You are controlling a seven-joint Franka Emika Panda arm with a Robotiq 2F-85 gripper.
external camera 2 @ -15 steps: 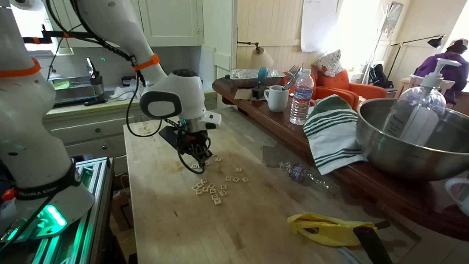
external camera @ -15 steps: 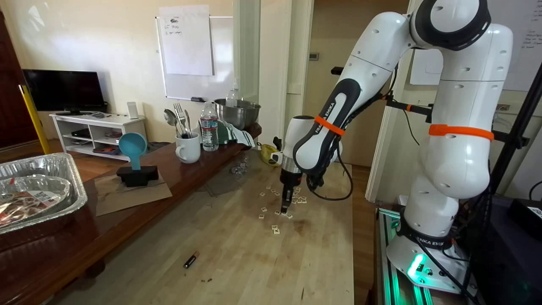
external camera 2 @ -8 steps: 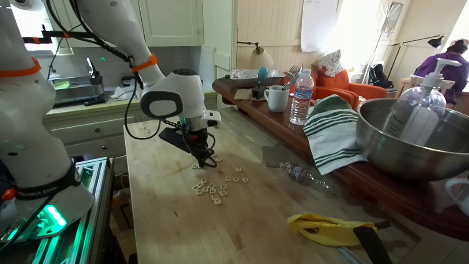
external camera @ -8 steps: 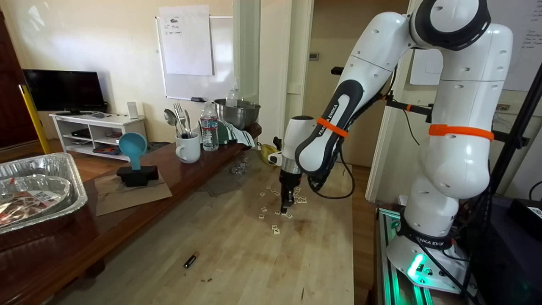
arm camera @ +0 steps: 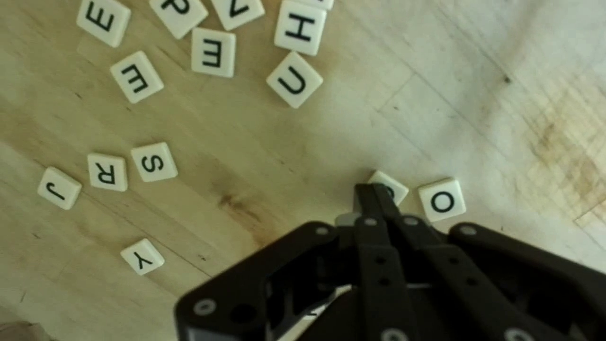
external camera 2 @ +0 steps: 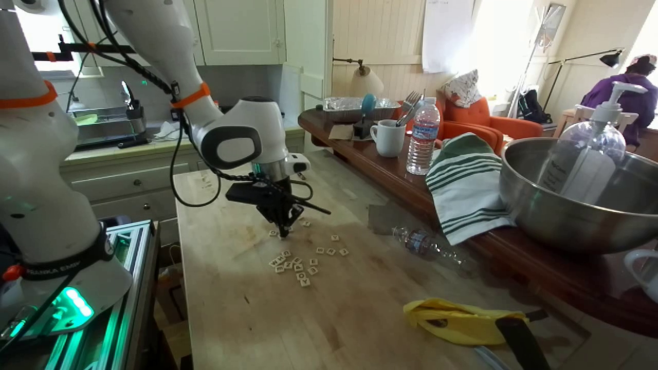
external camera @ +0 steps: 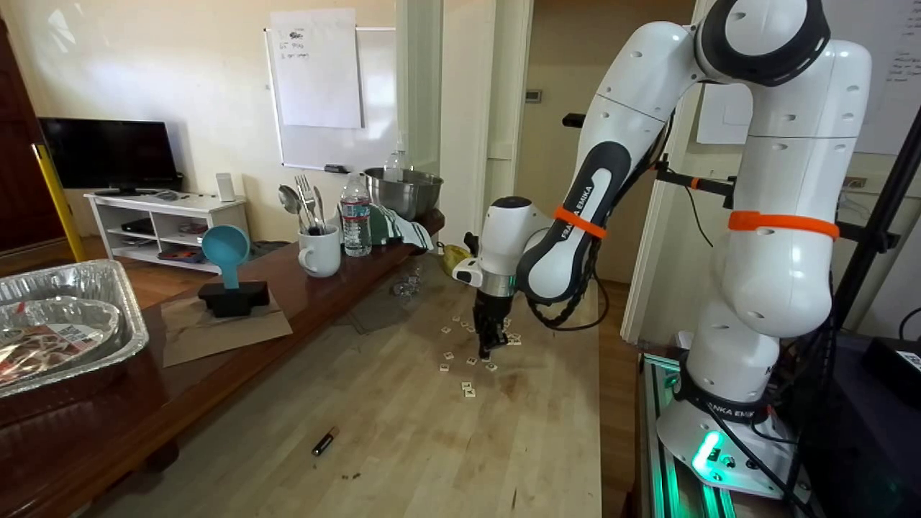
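Observation:
Cream letter tiles lie scattered on the wooden table, seen in both exterior views and from above in the wrist view. My gripper (arm camera: 372, 186) points down among them, its black fingers pressed together with nothing visible between them. The fingertips overlap a tile (arm camera: 397, 188) whose round letter is partly covered; I cannot tell whether they touch it. Just right of it lies an O tile (arm camera: 442, 201). A U tile (arm camera: 294, 79) and an H tile (arm camera: 299, 27) sit farther up. S (arm camera: 154, 162), R (arm camera: 107, 172), J (arm camera: 59, 188) and Y (arm camera: 142, 256) tiles lie to the left. The gripper body partly hides another tile.
A battery (external camera: 325, 440) lies on the table. A yellow bag (external camera 2: 452, 321) and a plastic bottle on its side (external camera 2: 426, 244) rest there too. Along the table runs a raised dark wood counter bearing a mug (external camera 2: 389, 139), an upright bottle (external camera 2: 424, 137) and a steel bowl (external camera 2: 576, 205).
The hand has turned about its upright axis, swinging the cables and wrist camera round. The forearm has shifted toward the base. The fingertips stay over nearly the same spot, still shut.

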